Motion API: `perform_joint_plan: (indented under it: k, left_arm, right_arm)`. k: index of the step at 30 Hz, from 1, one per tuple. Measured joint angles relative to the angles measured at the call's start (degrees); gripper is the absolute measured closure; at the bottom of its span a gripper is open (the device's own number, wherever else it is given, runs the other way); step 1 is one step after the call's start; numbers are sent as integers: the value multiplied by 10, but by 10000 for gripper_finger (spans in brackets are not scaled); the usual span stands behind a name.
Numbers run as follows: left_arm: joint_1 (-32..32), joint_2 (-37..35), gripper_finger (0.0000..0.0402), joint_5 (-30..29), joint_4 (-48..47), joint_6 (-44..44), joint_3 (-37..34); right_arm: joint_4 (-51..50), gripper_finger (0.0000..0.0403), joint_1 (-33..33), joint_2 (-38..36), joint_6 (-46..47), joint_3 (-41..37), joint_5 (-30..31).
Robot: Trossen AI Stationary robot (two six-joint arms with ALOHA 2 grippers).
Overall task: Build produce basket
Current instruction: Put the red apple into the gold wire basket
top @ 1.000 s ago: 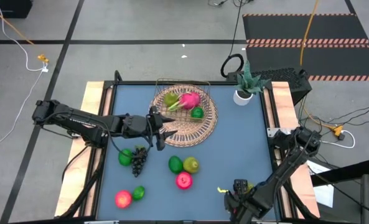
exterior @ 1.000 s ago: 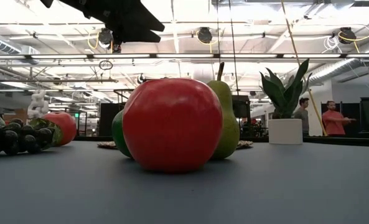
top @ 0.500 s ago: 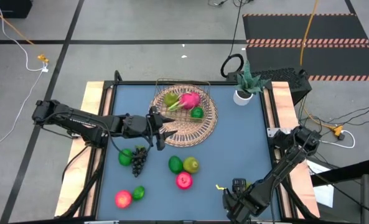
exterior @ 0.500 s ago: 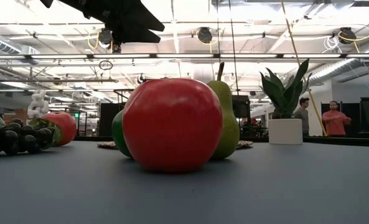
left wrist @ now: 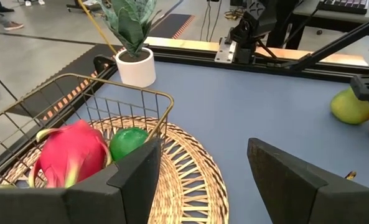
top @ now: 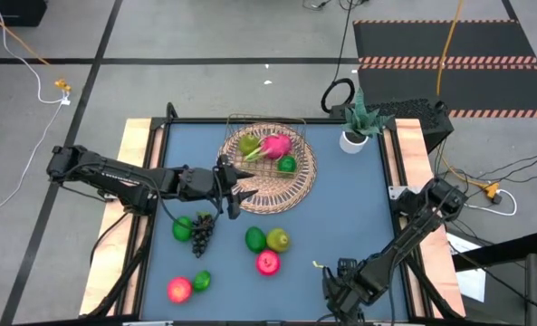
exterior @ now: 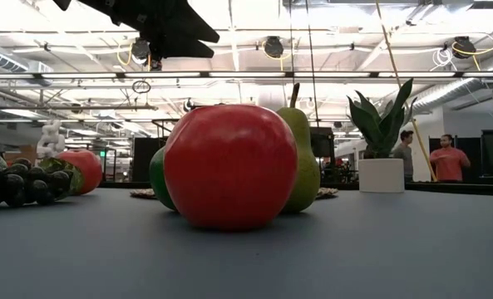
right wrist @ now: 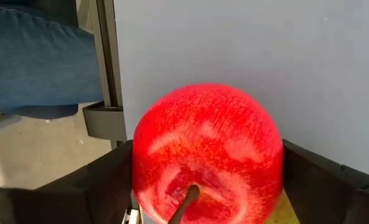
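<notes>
The wire basket point(top: 268, 167) sits at the table's far middle and holds a green pear, a pink dragon fruit point(left wrist: 69, 152) and a green lime point(left wrist: 127, 142). My left gripper point(top: 236, 187) hovers open and empty over the wicker mat's left rim point(left wrist: 184, 180). My right gripper point(top: 339, 276) is at the near edge, shut on a red apple point(right wrist: 206, 152). Loose on the table lie a dark grape bunch point(top: 202, 233), limes point(top: 255, 239), a pear point(top: 278, 240) and red apples point(top: 267, 263). My right gripper pinches the red apple by its two sides point(right wrist: 140, 155) between the two fingers point(right wrist: 109, 183). The apple's stem point(right wrist: 184, 202) points back toward the wrist. In the high view the gripper itself hides the apple, and I cannot tell whether it is clear of the table.
A small white pot with a green plant point(top: 354, 136) stands at the far right corner. The wire basket point(left wrist: 109, 93) stands on a flat wicker mat. A person's blue trouser leg point(right wrist: 41, 56) shows just beyond the near table edge. Bare blue table lies right of the basket.
My right arm has come down a little and closed on the apple. The left arm and the loose fruit have kept still.
</notes>
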Motion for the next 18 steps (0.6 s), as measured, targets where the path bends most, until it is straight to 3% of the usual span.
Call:
perform_joint_plan:
  k: [6, 11, 15, 18]
  left_arm:
    - [0, 0, 158, 0, 0, 0, 0]
    - [0, 0, 158, 0, -1, 42, 0]
    - [12, 0, 158, -16, 5, 106, 0]
    - [26, -1, 158, -47, 8, 129, 0]
  right_arm:
    - [-2, 69, 0, -57, 3, -2, 45]
    - [-13, 69, -4, -134, -9, -3, 169]
    - [-12, 68, -37, -192, -103, -3, 275]
    - [28, 65, -100, -229, -228, -3, 361]
